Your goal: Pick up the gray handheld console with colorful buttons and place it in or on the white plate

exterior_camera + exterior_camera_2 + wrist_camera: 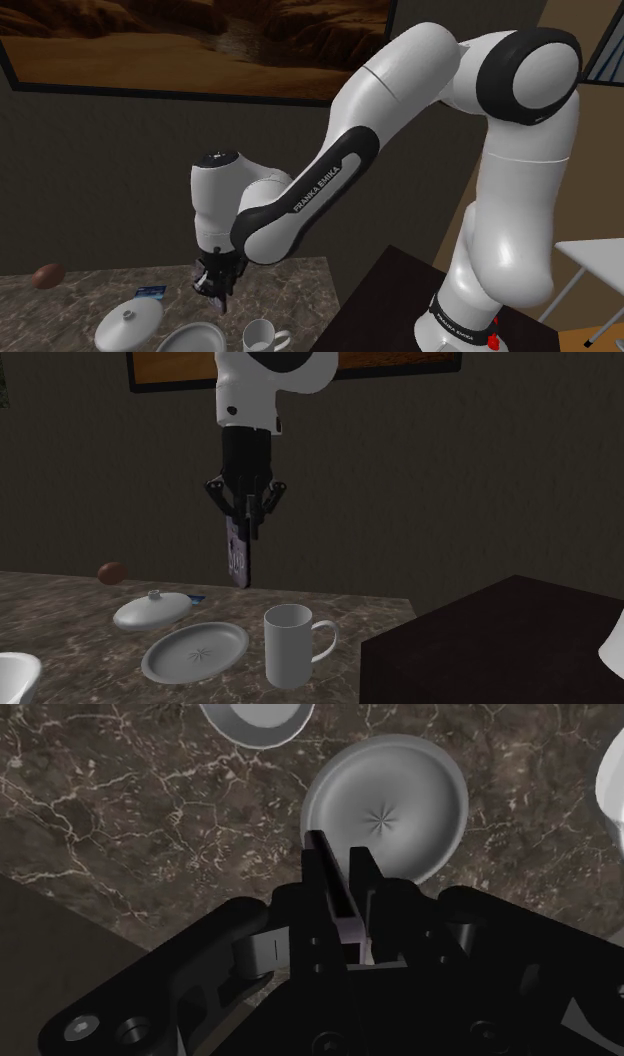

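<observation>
Mid-carry: the black gripper [248, 517] hangs above the marble counter [60, 602], its fingers clamped on the gray handheld console [237, 557], which dangles on end, clear of the surface. The white plate [195, 650] lies near the counter's front edge, between a knobbed lid [152, 610] and a mug [290, 645]. The next move likely calls for centring over the plate, lowering and letting go.

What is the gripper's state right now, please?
Gripper: shut on the handheld console, which hangs upright in the air.
</observation>
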Motion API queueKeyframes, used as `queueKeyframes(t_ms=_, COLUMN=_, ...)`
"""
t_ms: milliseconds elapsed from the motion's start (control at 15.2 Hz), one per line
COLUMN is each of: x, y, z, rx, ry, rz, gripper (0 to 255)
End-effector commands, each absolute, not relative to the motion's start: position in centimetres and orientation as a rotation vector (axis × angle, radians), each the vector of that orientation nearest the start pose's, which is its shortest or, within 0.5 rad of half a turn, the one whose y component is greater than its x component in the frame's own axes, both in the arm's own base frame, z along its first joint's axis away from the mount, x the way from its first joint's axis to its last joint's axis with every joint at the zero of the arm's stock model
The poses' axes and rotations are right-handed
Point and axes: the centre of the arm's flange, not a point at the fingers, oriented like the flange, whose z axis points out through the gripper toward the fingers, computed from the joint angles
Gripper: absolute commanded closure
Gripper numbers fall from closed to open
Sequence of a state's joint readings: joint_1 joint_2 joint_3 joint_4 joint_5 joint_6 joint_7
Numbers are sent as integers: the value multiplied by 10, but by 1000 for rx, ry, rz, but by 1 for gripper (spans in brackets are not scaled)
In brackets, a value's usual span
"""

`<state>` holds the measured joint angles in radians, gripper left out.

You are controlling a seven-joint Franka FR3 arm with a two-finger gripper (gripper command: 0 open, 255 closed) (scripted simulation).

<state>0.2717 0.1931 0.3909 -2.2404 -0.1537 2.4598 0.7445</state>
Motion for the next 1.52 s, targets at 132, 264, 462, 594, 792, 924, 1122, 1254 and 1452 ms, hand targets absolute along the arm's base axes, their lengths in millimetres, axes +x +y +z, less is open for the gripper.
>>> queueKeyframes(t_ms=132, x=436, y=386, z=303, rx=-3132, ry=-39, rz=-80, gripper=255)
queueKeyframes(t_ms=264, x=438, y=412, z=308, rx=-3132, ry=-39, rz=-80, gripper=255)
queueKeyframes(t_ms=462, x=438, y=412, z=292, rx=-3132, ry=-39, rz=-80, gripper=255)
queueKeyframes(t_ms=594, x=438, y=412, z=282, rx=-3132, ry=-39, rz=-80, gripper=255)
queueKeyframes(t_ms=792, x=438, y=412, z=266, rx=-3132, ry=-39, rz=-80, gripper=255)
queueKeyframes(t_ms=924, x=438, y=412, z=255, rx=-3132, ry=-39, rz=-80, gripper=255)
queueKeyframes(t_ms=1122, x=438, y=412, z=239, rx=-3132, ry=-39, rz=-80, gripper=255)
queueKeyframes(t_ms=1254, x=438, y=412, z=229, rx=-3132, ry=-39, rz=-80, gripper=255)
queueKeyframes(t_ms=1452, x=438, y=412, z=213, rx=-3132, ry=-39, rz=-80, gripper=255)
